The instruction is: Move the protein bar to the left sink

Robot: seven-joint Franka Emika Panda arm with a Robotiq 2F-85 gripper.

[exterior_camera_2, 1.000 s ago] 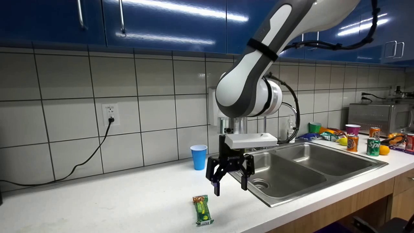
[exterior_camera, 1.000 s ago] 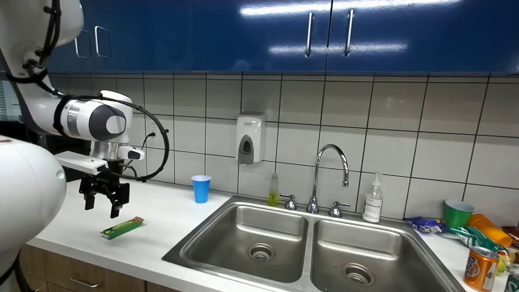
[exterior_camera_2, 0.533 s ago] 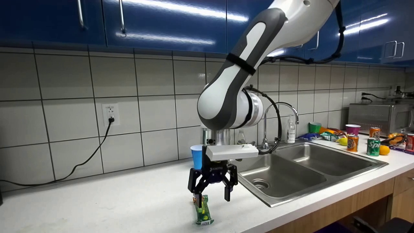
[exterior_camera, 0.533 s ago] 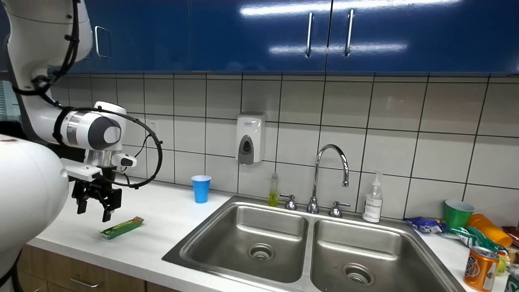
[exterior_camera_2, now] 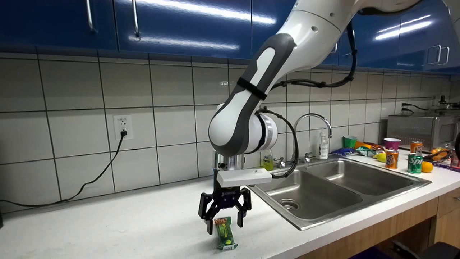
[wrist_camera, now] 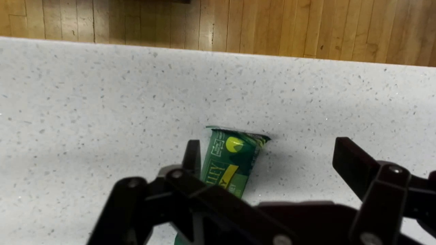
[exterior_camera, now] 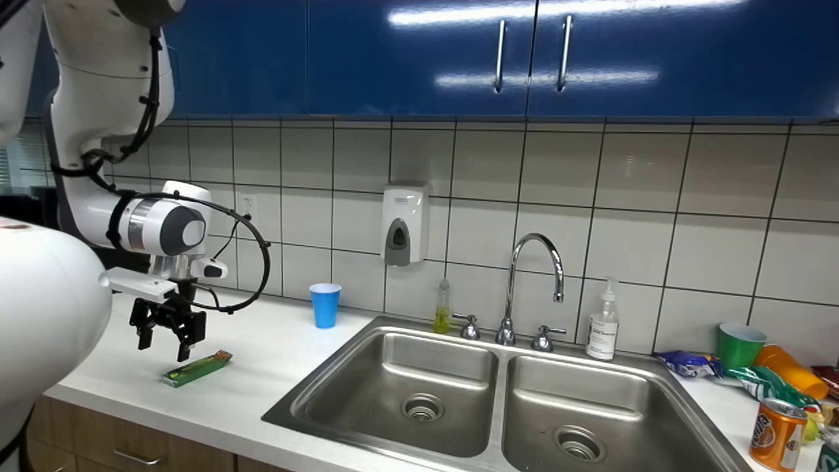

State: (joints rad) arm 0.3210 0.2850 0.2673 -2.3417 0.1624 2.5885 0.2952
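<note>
The protein bar lies flat on the white counter in its green wrapper, and shows in both exterior views (exterior_camera: 198,369) (exterior_camera_2: 225,237). In the wrist view the bar (wrist_camera: 230,160) lies by the left finger, its lower part hidden behind the gripper. My gripper is open and empty above the counter, fingers pointing down, in both exterior views (exterior_camera: 162,351) (exterior_camera_2: 225,229) and the wrist view (wrist_camera: 267,146). The bar's printed end shows between the fingers, nearer the left one. The left sink basin, with a drain in its bottom, shows in both exterior views (exterior_camera: 367,410) (exterior_camera_2: 320,203).
A blue cup (exterior_camera: 325,306) stands on the counter near the wall. The right basin (exterior_camera: 629,426), faucet (exterior_camera: 510,295) and soap bottles (exterior_camera: 603,328) (exterior_camera: 442,311) are beyond. Cans and wrappers (exterior_camera: 780,432) lie at the sink's far side. The counter's front edge (wrist_camera: 218,52) is near the bar.
In an exterior view my gripper has moved left and down, from beside the bar to above it, still open. The bar has not moved.
</note>
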